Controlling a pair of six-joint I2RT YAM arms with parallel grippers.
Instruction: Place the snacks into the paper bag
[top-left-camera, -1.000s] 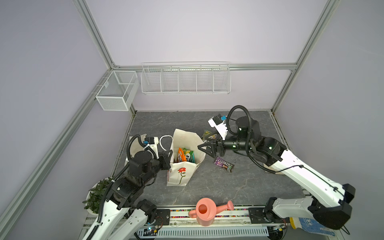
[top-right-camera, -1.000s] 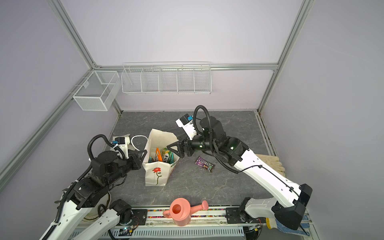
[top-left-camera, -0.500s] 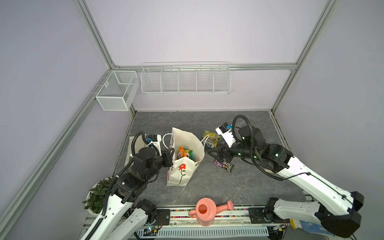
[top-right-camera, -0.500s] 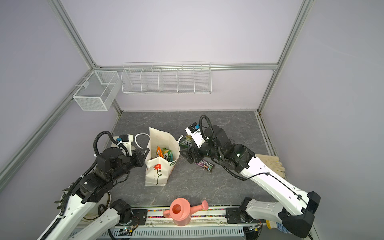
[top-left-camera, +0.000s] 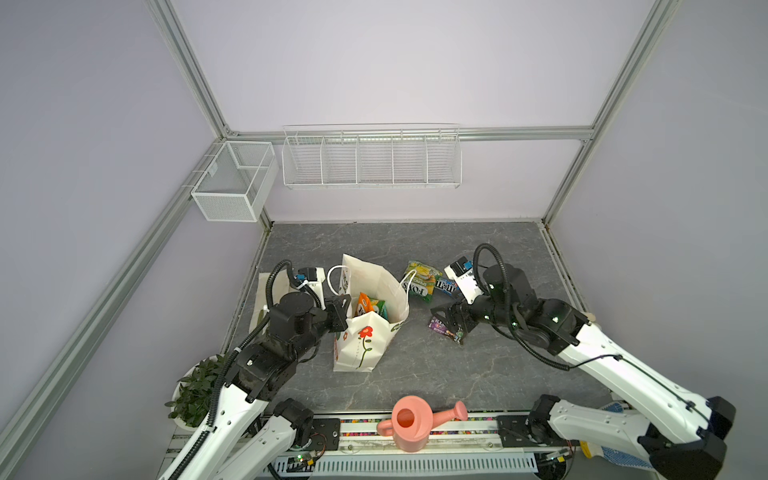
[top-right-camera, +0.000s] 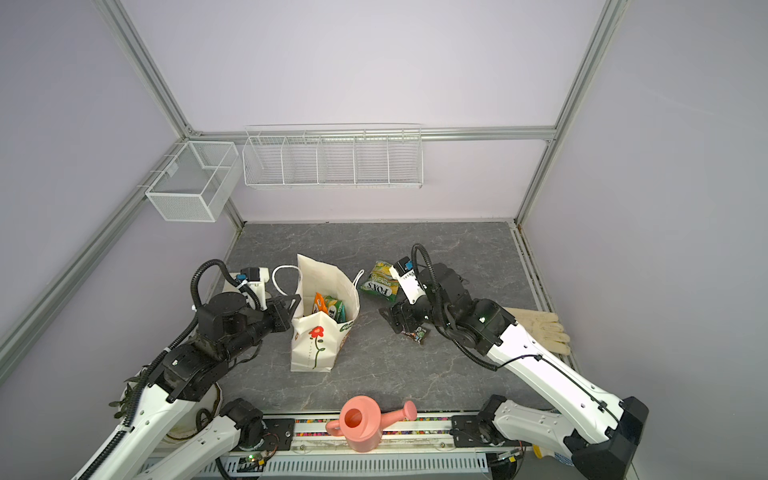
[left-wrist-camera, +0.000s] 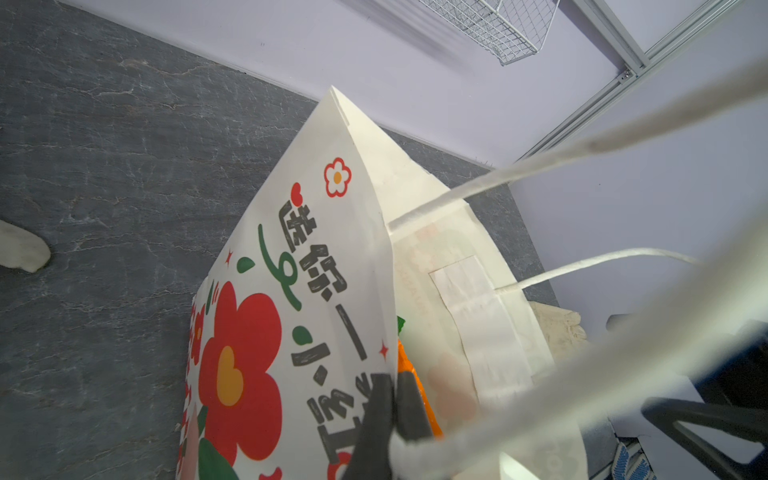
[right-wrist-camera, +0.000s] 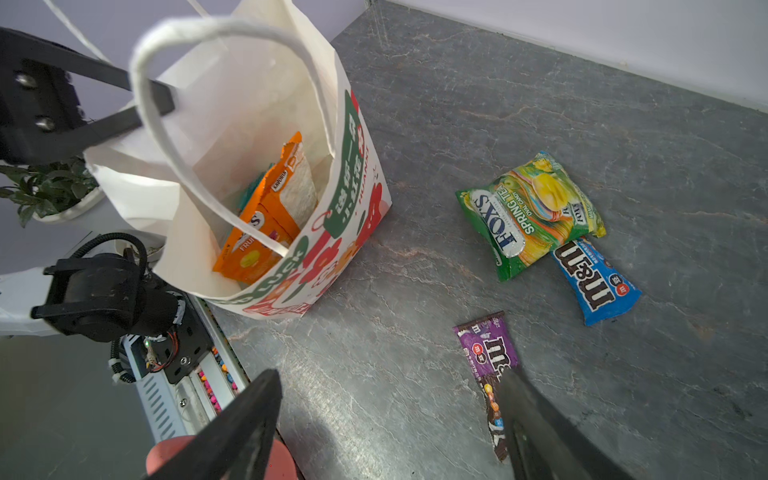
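— Peering into the paper bag (top-left-camera: 361, 345), what's there?
— An orange FOX'S packet (right-wrist-camera: 257, 232) standing on end, with a green packet (top-left-camera: 379, 309) beside it. The bag stands upright, left of the table's middle, mouth open. The left gripper (top-left-camera: 344, 311) is pinched on the bag's side edge; in the left wrist view its fingers (left-wrist-camera: 376, 415) sit either side of the paper wall.
— And outside?
— Three packs lie on the table (top-left-camera: 457, 374) right of the bag: a green-yellow FOX'S packet (right-wrist-camera: 528, 212) overlapping a corner of the blue M&M's pack (right-wrist-camera: 594, 278), and nearer the front, the purple M&M's pack (right-wrist-camera: 488, 353). The right gripper (right-wrist-camera: 390, 415) hangs over it, jaws wide apart, one finger in front of its lower end; whether it touches, I cannot tell. A pink watering can (top-left-camera: 409, 428) stands at the front edge.
— Changed?
— A second ago that gripper was at the bag's rim; it has since moved right, over the purple pack
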